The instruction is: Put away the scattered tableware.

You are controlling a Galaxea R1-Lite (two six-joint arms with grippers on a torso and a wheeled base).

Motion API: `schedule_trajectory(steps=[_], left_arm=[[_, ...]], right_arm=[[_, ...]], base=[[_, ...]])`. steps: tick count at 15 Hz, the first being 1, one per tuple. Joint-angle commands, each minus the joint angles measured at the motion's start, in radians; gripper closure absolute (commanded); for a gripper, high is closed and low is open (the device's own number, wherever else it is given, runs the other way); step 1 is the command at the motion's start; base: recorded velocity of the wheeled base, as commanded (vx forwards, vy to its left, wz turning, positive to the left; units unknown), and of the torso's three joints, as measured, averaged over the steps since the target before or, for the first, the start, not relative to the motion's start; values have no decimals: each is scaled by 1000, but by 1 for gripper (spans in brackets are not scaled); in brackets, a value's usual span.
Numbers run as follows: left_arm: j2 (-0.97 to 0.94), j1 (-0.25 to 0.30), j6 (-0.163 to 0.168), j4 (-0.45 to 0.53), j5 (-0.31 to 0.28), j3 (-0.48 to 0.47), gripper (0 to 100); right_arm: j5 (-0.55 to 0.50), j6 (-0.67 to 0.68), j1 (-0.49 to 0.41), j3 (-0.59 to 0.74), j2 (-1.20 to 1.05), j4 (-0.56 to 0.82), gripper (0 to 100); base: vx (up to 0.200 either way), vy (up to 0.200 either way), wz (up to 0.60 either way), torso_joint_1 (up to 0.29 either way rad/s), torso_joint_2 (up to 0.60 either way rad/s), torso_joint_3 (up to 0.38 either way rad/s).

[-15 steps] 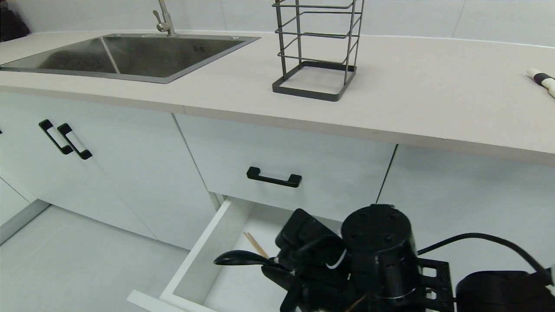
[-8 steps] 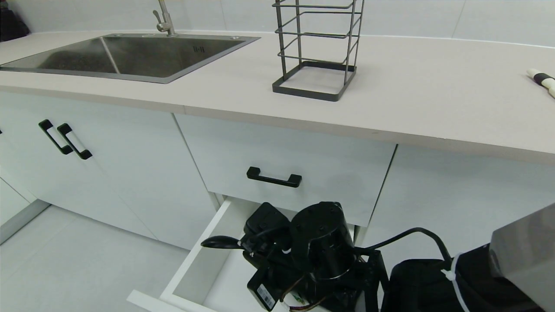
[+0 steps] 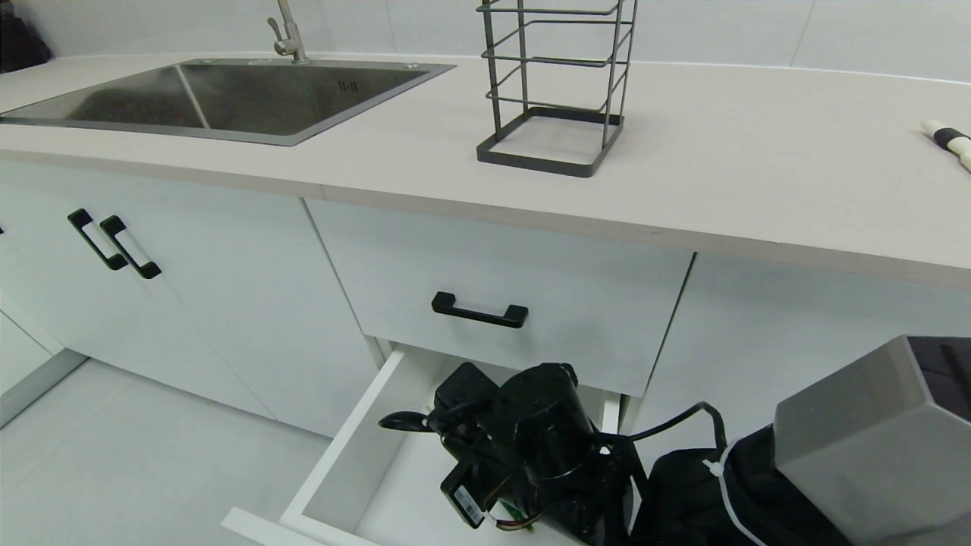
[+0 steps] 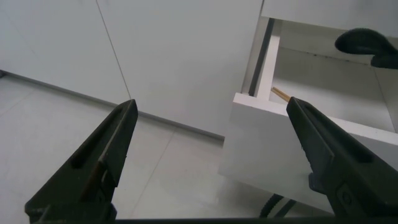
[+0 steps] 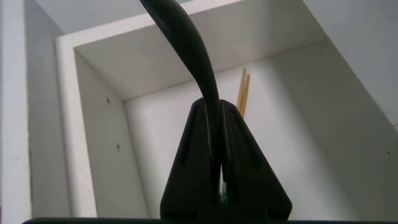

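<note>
Spoon (image 3: 402, 419) further rt; horiz., bowl leftward.

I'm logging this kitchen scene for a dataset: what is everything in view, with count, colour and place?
countertop: 1, beige, over the cabinets
sink: 1, steel, in the countertop's left end
faucet: 1, metal, behind the sink
wire rack: 1, dark grey, mid-countertop
banded item: 1, white and black, at the countertop's right edge; kind unclear
door handles: 2, black, on the cabinet doors below the sink
drawer handle: 1, black, on the shut upper drawer
open drawer: 1, white, lowest
chopsticks: 2, wooden, inside the open drawer
spoon: 1, black, over the open drawer
right gripper: black, shut on the spoon
left gripper: black, open, beside the open drawer
</note>
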Motion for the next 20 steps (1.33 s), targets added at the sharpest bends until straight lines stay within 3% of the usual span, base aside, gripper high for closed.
schedule_trajectory(steps=[1, 20], left_arm=[[0, 1, 0, 1, 1, 0, 0], [0, -1, 0, -1, 1, 0, 0]], right_arm=[[-8, 1, -7, -26, 33, 26, 100], [-8, 1, -65, -144, 160, 93, 100]], base=[[0, 0, 0, 0, 0, 0], [0, 0, 0, 0, 0, 0]])
